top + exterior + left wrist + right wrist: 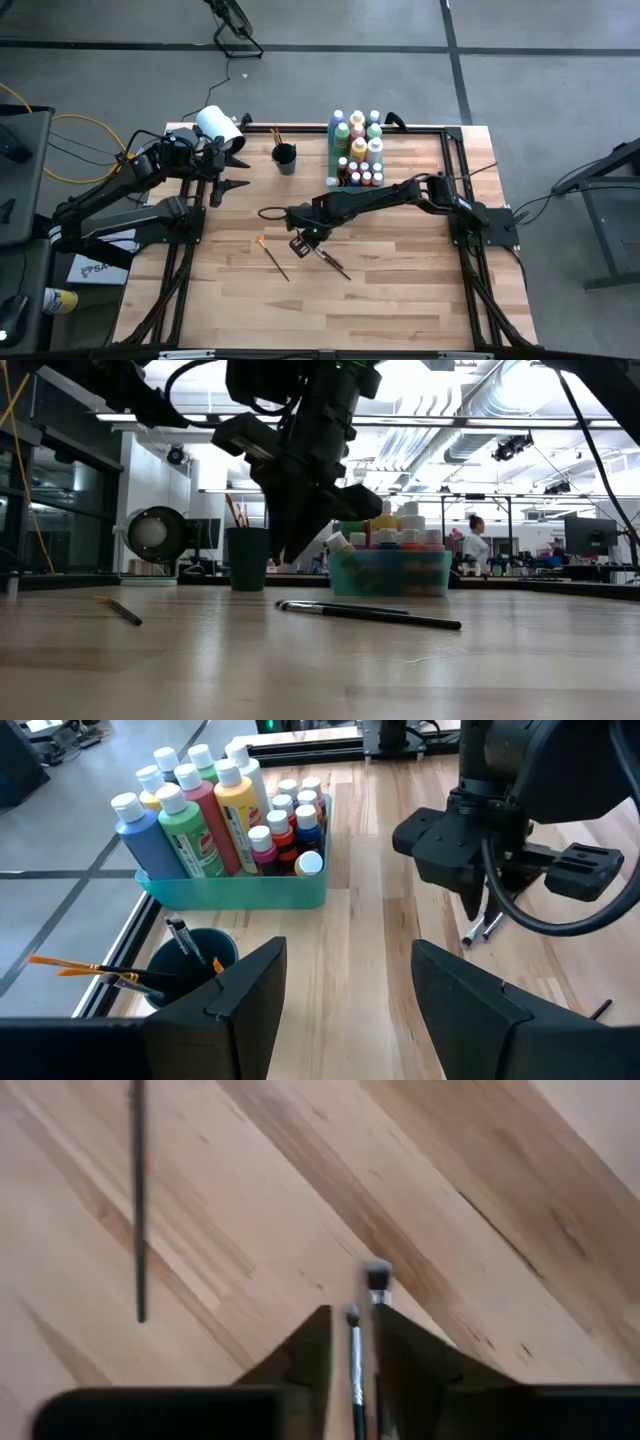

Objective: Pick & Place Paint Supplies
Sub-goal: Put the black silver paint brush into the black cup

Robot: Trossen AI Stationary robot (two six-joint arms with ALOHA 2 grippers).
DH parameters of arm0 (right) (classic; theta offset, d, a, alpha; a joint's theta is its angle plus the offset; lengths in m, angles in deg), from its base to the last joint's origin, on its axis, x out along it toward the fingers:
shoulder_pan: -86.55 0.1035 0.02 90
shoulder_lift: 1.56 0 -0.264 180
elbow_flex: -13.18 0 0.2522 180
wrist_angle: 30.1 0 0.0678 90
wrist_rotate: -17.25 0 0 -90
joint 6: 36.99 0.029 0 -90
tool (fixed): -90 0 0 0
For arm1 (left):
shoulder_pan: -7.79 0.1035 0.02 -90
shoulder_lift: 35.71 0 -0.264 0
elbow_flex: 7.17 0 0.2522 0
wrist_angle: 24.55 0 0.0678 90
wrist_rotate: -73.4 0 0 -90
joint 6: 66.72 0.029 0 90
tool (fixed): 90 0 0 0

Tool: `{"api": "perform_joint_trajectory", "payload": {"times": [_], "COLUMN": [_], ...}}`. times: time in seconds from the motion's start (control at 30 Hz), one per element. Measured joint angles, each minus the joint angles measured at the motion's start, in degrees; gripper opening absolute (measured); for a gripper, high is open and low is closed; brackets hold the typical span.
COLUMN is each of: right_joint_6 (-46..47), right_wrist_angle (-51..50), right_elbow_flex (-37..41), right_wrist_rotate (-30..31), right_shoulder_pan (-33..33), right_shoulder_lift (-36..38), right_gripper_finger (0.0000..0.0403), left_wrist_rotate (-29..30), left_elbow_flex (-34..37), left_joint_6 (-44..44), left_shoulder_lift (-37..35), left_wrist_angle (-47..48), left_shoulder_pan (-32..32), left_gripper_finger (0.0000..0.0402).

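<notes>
Two dark-handled paintbrushes point(330, 261) are seen lying side by side on the table point(400, 300), directly beneath the right gripper point(303, 243), whose narrowly parted fingers hover above them. A third brush point(272, 256) lies apart. The left gripper point(225, 172), half open, is held near the white roll point(218, 124).

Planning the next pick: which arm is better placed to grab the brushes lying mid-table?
Right. Its end effector hangs directly above the two brushes; the left end effector waits by the white roll.
</notes>
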Motion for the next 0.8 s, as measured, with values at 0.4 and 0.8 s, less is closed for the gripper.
{"api": "perform_joint_trajectory", "payload": {"times": [0.4, 0.8], "right_joint_6": [-2.63, -8.77], "right_wrist_angle": [1.07, -0.01], "right_elbow_flex": [0.00, -7.21], "right_wrist_rotate": [2.74, 7.30], "right_shoulder_pan": [0.26, 0.36], "right_shoulder_lift": [0.00, -0.09], "right_gripper_finger": [0.0178, 0.0149], "left_wrist_rotate": [0.03, 0.02], "left_elbow_flex": [0.00, 0.00], "left_joint_6": [0.00, -0.02], "left_shoulder_lift": [0.01, 0.01], "left_wrist_angle": [0.00, 0.00], "left_shoulder_pan": [0.00, -0.01], "left_gripper_finger": [0.0211, 0.0211]}}
